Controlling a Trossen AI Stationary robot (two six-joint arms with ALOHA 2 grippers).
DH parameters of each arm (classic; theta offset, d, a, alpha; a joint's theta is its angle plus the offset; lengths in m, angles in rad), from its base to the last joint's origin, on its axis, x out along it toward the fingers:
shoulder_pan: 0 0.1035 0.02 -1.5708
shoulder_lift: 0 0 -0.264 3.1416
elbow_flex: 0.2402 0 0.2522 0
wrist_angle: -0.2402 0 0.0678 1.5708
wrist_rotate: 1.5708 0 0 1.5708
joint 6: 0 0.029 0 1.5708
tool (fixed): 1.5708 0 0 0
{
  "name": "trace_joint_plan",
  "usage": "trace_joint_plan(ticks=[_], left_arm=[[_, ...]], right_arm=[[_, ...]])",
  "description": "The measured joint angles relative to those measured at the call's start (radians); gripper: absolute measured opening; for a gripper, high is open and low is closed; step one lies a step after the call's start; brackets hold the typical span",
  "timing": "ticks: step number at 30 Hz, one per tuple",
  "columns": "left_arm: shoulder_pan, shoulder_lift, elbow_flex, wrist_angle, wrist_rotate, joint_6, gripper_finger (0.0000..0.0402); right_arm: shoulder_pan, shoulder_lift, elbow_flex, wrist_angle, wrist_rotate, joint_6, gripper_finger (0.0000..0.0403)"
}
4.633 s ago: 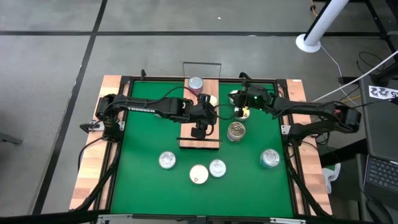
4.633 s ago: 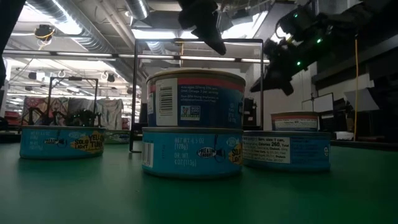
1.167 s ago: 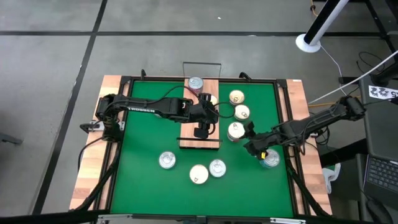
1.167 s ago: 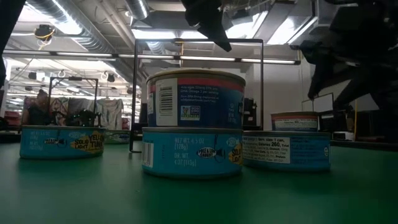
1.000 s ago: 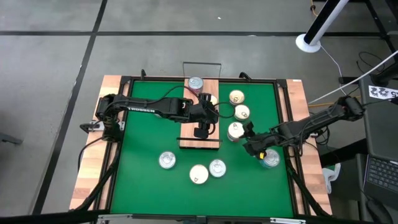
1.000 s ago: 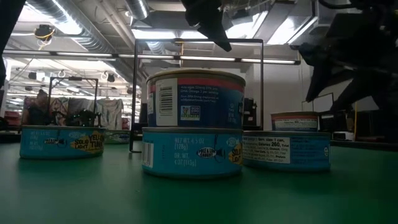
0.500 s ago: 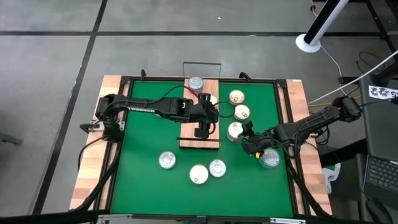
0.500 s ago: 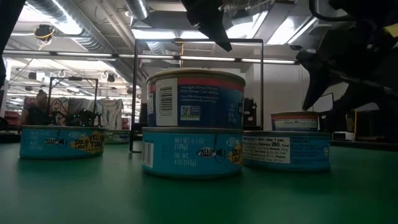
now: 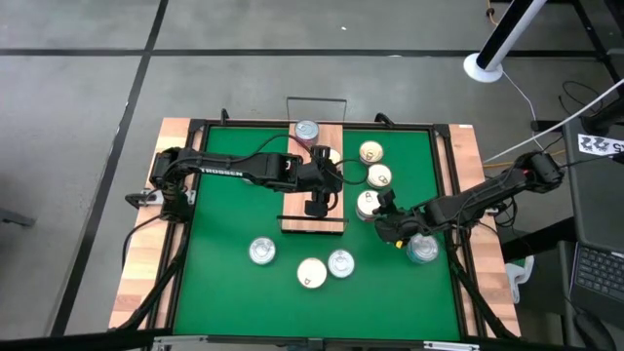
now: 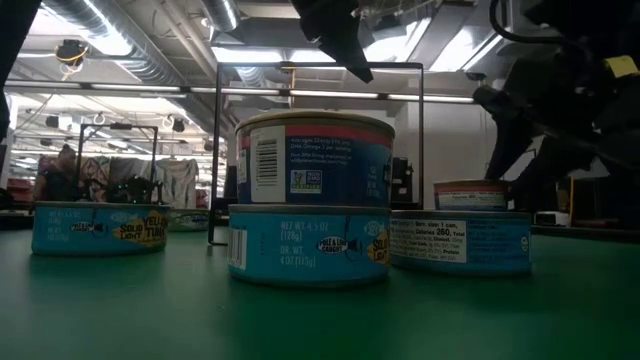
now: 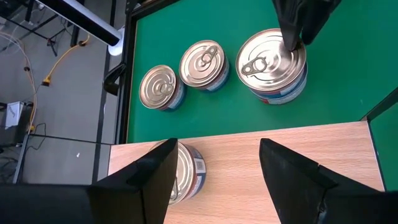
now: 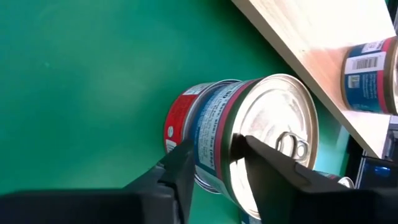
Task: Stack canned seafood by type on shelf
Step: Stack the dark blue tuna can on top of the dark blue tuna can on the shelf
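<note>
The canned seafood is spread over the green mat (image 9: pixel 224 195) and the shelf (image 9: pixel 295 210), a light wood board. A silver-topped tin (image 9: pixel 367 201) with a red and blue label (image 12: pixel 205 130) stands on another tin just right of the shelf. My right gripper (image 9: pixel 381 214) is down at it, closing on its rim. My left gripper (image 9: pixel 314 203) hangs open above the shelf (image 11: pixel 267 155) with nothing between its fingers. One tin (image 11: pixel 189 171) stands on the board under it, another (image 9: pixel 306 130) at the far end. My right gripper has the tin's rim (image 12: pixel 231 127) between its two fingers. One finger (image 12: pixel 181 167) lies on the labelled side wall and the other (image 12: pixel 273 168) on the silver top beside the pull tab. The fingers slant down from the table's right. The tin stands on a red tin.
Two cream-topped tins (image 9: pixel 370 152) (image 9: pixel 378 175) lie far of the stacked one, and a blue one (image 9: pixel 423 250) under the right arm. Three more (image 9: pixel 261 252) (image 9: pixel 311 274) (image 9: pixel 340 263) stand near the front edge. A wire rail (image 9: pixel 317 99) rises at the shelf's far end.
My right gripper has moved well across to the tin beside the shelf, sinking and turning down onto its rim. The tins have stayed where they were.
</note>
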Motion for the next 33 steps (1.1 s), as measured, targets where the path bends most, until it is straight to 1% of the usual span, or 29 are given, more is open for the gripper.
trace_joint_plan(ticks=[9,13,28,33], left_arm=[[0.0,0.0,0.0,0.0,0.0,0.0,0.0224],[0.0,0.0,0.0,0.0,0.0,0.0,0.0224],[0.0,0.0,0.0,0.002,0.0,0.001,0.0224],[0.0,0.0,0.0,0.002,0.0,0.042,0.0224]], right_arm=[[0.0,0.001,-0.001,0.026,0.023,0.002,0.0039],[0.0,0.001,-0.001,0.03,0.029,0.002,0.0008],[-0.001,0.003,-0.005,0.097,0.038,0.001,0.0001],[-0.002,0.005,-0.007,0.137,0.048,0.001,0.0001]])
